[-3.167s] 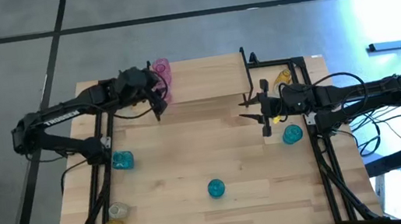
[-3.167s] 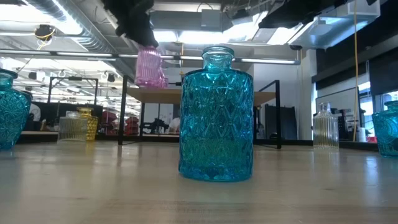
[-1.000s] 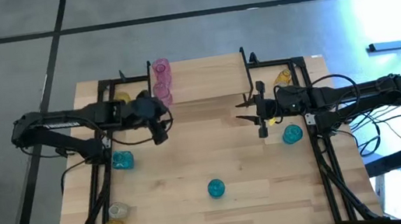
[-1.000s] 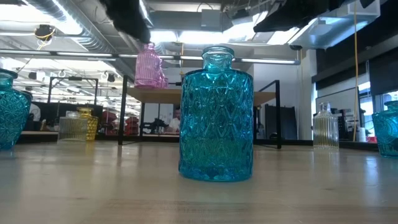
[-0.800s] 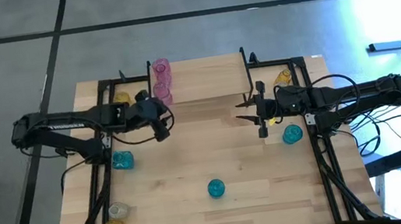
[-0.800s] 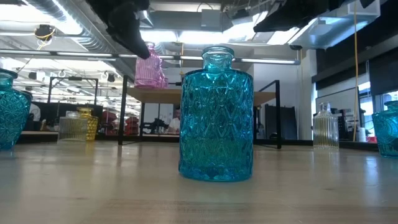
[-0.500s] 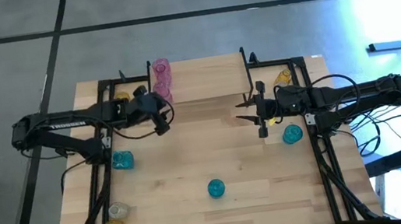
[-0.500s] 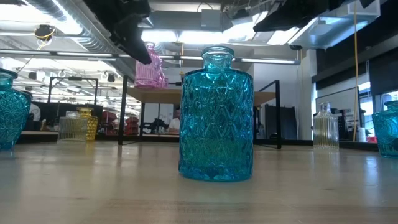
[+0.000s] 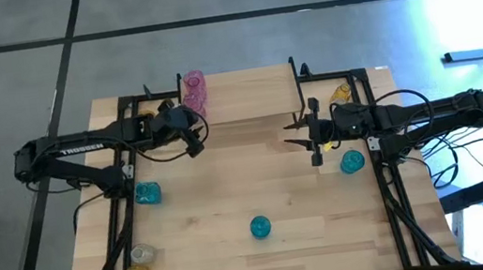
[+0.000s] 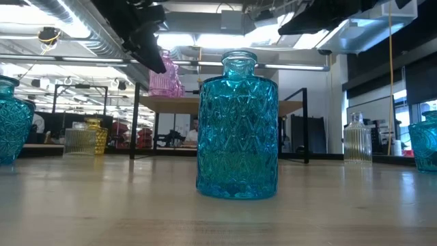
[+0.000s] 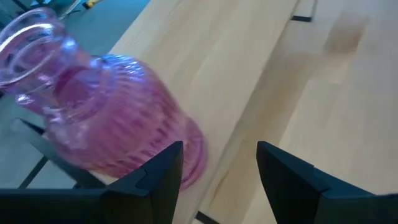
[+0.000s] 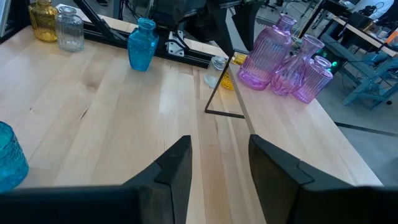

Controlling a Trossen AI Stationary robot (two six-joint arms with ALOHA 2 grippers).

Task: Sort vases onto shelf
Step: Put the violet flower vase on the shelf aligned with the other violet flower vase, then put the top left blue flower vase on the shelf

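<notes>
The left gripper (image 9: 193, 138) stood just off the front left corner of the small raised light-wood shelf on thin black legs (image 9: 245, 92), its fingers (image 11: 155, 177) spread apart with nothing between them; the ribbed pink translucent glass vase (image 11: 102, 124) lay just beyond the fingertips in the left wrist view, upright on the shelf's left end and not touched. The right wrist view showed three pink vases (image 12: 283, 59) grouped together on that end of the board. The right gripper (image 9: 311, 137) hung over the table near the shelf's right front leg, fingers parted and empty, waiting. Judged step: a pink vase set down and released, the left arm clear of it. Still on the large wooden table (image 9: 259, 189): a teal diamond-cut glass jar (image 9: 261, 228) at centre front, a teal vase (image 9: 148, 194) on the left, a teal vase (image 9: 351, 162) beside the right arm, a clear and an amber vase (image 9: 137, 266) at the front left corner, and an amber vase (image 9: 341, 93) at the back right. The next move likely called for choosing one of these, approaching with open jaws at the body, and lifting clear of the shelf edge. Most of the task appeared undone.
</notes>
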